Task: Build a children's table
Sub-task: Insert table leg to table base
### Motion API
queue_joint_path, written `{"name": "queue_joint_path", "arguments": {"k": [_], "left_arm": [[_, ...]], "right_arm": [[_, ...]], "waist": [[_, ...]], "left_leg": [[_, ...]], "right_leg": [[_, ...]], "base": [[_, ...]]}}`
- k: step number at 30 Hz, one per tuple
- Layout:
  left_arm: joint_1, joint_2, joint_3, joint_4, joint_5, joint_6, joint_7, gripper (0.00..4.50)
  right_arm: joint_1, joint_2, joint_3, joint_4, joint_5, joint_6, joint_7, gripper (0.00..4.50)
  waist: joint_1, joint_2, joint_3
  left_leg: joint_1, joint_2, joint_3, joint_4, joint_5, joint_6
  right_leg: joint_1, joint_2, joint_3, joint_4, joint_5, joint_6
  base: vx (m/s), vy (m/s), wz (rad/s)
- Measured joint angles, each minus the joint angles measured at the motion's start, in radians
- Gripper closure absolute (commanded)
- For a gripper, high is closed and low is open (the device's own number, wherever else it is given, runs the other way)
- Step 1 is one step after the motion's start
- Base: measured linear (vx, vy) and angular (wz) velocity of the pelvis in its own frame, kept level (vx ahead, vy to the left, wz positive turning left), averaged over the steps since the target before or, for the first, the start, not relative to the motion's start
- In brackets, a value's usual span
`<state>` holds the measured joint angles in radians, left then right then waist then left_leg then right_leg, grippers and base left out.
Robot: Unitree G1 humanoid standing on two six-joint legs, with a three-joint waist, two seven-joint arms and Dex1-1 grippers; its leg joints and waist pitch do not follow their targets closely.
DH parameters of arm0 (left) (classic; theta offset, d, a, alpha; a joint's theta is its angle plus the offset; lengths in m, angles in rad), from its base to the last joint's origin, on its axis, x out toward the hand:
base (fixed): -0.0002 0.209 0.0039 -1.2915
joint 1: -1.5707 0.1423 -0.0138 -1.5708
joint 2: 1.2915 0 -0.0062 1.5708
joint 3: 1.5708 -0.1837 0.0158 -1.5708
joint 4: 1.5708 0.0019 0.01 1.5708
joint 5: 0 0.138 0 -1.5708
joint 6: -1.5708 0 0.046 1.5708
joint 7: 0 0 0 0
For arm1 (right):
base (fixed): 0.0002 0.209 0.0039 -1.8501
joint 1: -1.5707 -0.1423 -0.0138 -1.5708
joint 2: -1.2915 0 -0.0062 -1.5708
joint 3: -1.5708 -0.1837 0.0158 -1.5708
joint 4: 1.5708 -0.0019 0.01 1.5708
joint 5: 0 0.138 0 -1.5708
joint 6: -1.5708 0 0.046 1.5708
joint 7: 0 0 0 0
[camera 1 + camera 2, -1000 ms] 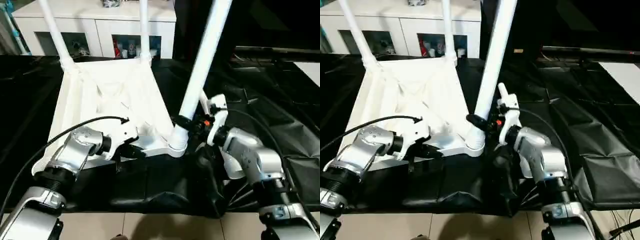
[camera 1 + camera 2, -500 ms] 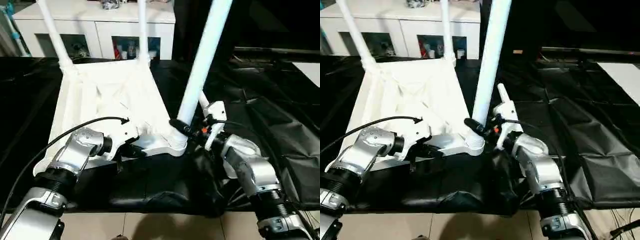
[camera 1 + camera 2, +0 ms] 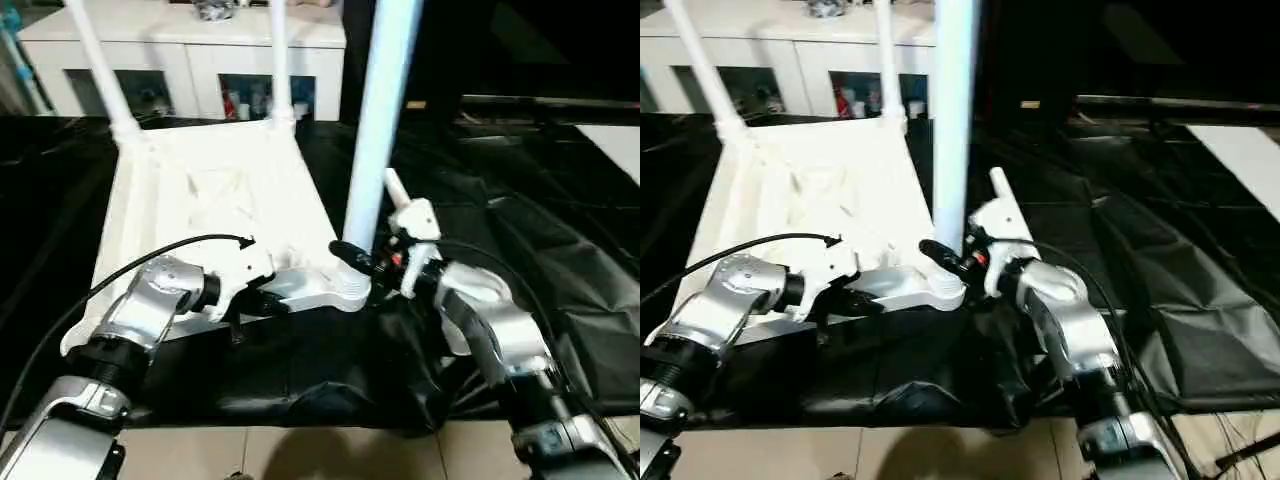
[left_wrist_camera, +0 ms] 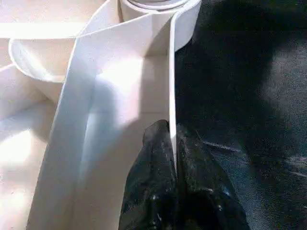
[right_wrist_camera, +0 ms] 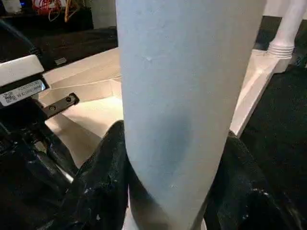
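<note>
The tabletop (image 3: pixel 215 215) lies upside down on the black-sheeted table (image 3: pixel 560 250), ribbed underside facing up, toward the table's near edge. Two legs stand in the far corner sockets: the far left leg (image 3: pixel 95 65) and the far right leg (image 3: pixel 278 55). A third leg (image 3: pixel 378 130) stands close to upright in the near right corner socket (image 3: pixel 350 285).

Left gripper (image 4: pixel 171 143): its fingers (image 4: pixel 153 163) are pressed together on the thin upright rim of the tabletop along its near edge, just beside the near right corner socket. The rim wall runs between the two black fingertips in the left wrist view.

Right gripper (image 3: pixel 365 262): its fingers (image 5: pixel 103 187) are set on either side of the third leg, low on the tube just above the socket, and pinch it. In the right wrist view the tube rises between the two black pads, which touch its sides.

A black cable (image 3: pixel 120 275) arcs over the left forearm. A white cabinet (image 3: pixel 190 50) with glass doors stands beyond the table's far edge. Pale floor tiles (image 3: pixel 330 455) show below the near edge of the table.
</note>
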<state>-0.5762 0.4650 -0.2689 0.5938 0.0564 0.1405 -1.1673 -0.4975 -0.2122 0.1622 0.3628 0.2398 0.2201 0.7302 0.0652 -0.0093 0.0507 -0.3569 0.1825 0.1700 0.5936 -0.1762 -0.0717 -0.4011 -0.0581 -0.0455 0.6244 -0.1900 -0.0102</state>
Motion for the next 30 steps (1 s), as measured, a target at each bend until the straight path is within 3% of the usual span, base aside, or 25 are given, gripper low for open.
{"name": "queue_joint_path", "arguments": {"k": [6, 18, 30], "left_arm": [[0.0, 0.001, 0.0, 0.0, 0.0, 0.0, 0.0, 4.5], [0.002, 0.004, -0.001, 0.001, 0.0, -0.003, -0.011, 4.5], [0.003, 0.019, -0.005, 0.009, 0.001, -0.019, -0.021, 4.5]], "right_arm": [[0.001, -0.005, 0.001, 0.002, 0.0, 0.012, 0.007, 2.67], [0.012, -0.002, -0.035, 0.024, 0.041, 0.008, 0.021, 2.67], [-0.023, -0.002, 0.012, 0.061, 0.003, -0.015, 0.043, 2.67]], "waist": [[-0.004, -0.002, -0.002], [-0.004, -0.009, -0.006], [-0.008, -0.014, -0.009]], "left_leg": [[0.0, -0.001, 0.0, -0.006, 0.0, 0.0], [0.005, -0.001, 0.0, -0.013, 0.0, 0.0], [0.007, -0.002, 0.0, -0.015, 0.0, 0.0]], "right_leg": [[0.002, 0.0, 0.0, -0.011, 0.0, 0.0], [0.004, 0.0, -0.001, -0.011, 0.0, 0.0], [0.004, 0.0, -0.001, -0.013, 0.0, 0.0]], "base": [[0.0, 0.0, 0.0], [0.0, 0.0, 0.0], [0.0, 0.0, 0.0]]}}
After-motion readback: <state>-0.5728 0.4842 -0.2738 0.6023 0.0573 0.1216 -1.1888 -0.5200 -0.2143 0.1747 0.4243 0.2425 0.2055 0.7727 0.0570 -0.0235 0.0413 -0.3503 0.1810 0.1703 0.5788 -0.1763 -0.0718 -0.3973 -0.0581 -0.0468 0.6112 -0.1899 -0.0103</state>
